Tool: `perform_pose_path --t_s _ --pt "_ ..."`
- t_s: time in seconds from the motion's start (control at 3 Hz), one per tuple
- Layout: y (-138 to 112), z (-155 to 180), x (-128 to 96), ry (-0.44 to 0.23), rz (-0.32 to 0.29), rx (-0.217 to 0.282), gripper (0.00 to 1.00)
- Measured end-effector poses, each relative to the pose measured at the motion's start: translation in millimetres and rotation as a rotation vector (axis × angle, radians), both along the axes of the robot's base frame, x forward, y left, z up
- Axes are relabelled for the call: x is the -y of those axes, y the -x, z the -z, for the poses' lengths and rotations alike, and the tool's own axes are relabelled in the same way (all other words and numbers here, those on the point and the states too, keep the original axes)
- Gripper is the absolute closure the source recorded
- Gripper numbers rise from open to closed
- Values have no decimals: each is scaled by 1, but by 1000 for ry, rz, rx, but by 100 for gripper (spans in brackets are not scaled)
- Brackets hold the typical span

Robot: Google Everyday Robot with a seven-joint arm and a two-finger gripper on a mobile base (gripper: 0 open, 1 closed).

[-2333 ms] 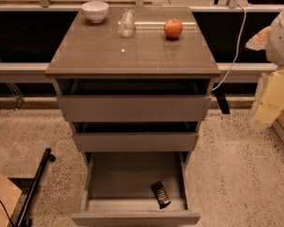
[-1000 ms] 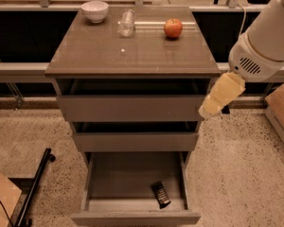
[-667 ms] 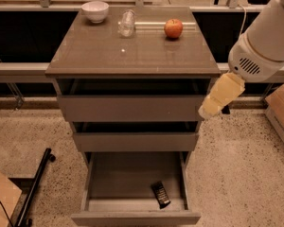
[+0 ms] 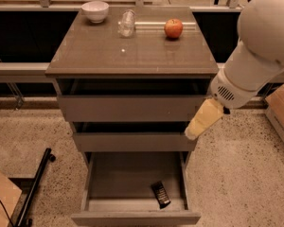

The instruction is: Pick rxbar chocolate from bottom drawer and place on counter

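The rxbar chocolate (image 4: 160, 194), a flat black bar, lies in the front right part of the bottom drawer (image 4: 118, 181), which is pulled open. The two shallower drawers above it are partly open. The counter (image 4: 132, 53) is the glossy grey-brown top of the cabinet. My gripper (image 4: 194, 129) is pale yellow and hangs from the big white arm at the cabinet's right side. It points down and left in front of the middle drawer's right end, well above the bar and holding nothing I can see.
On the counter stand a white bowl (image 4: 95, 11), a clear glass (image 4: 127, 22) and a red-orange apple (image 4: 173, 28). A cardboard box (image 4: 281, 108) sits on the floor at the right, another at the bottom left (image 4: 0, 202). A black pole (image 4: 35, 188) lies left of the cabinet.
My arm has swung in from the right, and the gripper has moved down and left, from beside the top drawer to the middle drawer's right end. The bar has not moved.
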State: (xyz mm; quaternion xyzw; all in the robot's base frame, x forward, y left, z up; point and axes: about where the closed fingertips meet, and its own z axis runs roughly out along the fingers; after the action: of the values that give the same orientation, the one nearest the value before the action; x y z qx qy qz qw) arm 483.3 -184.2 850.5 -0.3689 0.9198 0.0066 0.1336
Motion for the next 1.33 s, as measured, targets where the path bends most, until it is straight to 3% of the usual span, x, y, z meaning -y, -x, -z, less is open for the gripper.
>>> perform_pose_path --t_s 0.33,0.67,1.0,1.33 --pt "1 62 -11 -38 24 -81 0" --pt "-1 135 -17 -61 77 -207 0" --pt "-1 151 -17 -67 84 -238 0" --pt "11 172 -21 -75 139 -287 0"
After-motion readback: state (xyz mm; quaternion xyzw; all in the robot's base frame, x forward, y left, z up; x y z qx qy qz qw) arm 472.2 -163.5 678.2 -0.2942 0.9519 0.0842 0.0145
